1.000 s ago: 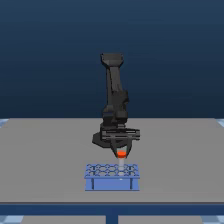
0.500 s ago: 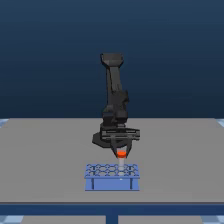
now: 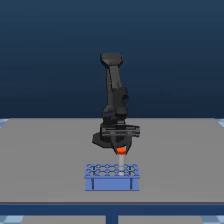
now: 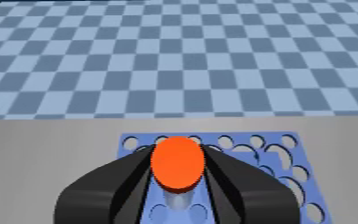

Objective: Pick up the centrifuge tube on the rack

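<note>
Firmly, the tool point(image 4: 177, 172) clamps the centrifuge tube point(image 4: 177, 162) in the rack point(image 3: 111, 176).

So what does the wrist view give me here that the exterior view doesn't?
Only the wrist view shows the claw fingers flanking the centrifuge tube on both sides of its orange cap, the rack holes from above, and a checkered floor beyond the table.

Only the exterior view shows the whole arm, the tube's pale body rising out of the rack, and the rack's legs.

Both show the orange cap in the claw, over the blue rack on the grey table.
</note>
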Robot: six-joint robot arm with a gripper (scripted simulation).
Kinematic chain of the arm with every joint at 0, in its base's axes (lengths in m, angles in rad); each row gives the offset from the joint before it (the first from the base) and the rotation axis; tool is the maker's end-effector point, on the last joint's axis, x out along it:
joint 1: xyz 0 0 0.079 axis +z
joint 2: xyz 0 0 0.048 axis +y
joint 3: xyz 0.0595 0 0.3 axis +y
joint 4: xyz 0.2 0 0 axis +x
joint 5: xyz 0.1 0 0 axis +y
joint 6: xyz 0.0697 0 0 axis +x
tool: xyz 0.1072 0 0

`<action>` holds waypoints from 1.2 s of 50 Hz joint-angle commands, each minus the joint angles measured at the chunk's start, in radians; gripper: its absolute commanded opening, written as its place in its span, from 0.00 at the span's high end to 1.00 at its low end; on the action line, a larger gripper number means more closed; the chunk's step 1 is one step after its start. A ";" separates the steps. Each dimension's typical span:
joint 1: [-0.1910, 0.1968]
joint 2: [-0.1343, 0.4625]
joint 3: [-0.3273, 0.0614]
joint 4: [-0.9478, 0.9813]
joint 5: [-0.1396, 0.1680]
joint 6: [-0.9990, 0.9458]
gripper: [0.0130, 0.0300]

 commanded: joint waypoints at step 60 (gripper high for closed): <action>0.000 -0.106 -0.081 0.939 0.091 -0.963 1.00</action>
